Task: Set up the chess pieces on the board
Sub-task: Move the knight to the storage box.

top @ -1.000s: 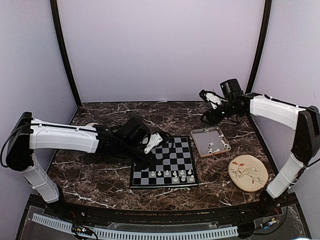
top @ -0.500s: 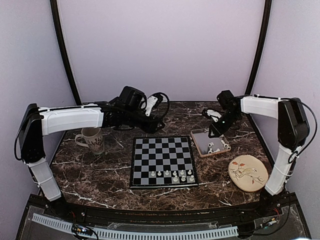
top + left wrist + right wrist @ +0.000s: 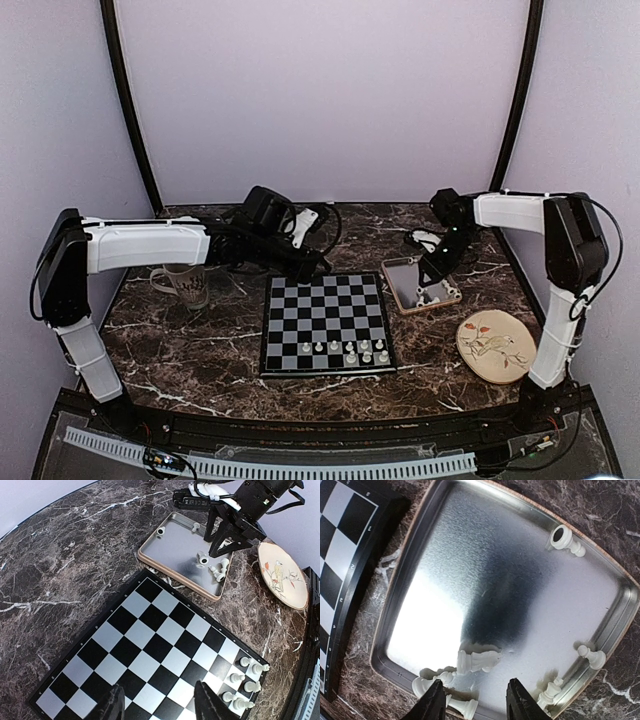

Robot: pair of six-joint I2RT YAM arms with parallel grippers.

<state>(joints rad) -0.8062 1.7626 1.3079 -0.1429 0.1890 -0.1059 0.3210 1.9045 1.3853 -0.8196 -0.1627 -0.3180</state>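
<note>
The right end effector [image 3: 475, 682], half open and empty, hangs over the metal tray [image 3: 485, 555]. Toppled chess pieces [image 3: 475, 661] lie just ahead of it (several touching). Closing here risks pinching two or flicking one away. The left end effector [image 3: 159, 687], likewise parted and empty, hovers above the board [image 3: 150, 630].

The left arm [image 3: 150, 245] and right arm [image 3: 515, 212] wear smooth white shells on their long links, joined by rounded black joint housings. A black cable [image 3: 334, 222] loops from the left wrist toward two o'clock in the top view, and a white bracket sits on the right wrist. The left gripper [image 3: 160, 707] and right gripper [image 3: 475, 702] have matte black, blunt, tapering fingers.
</note>
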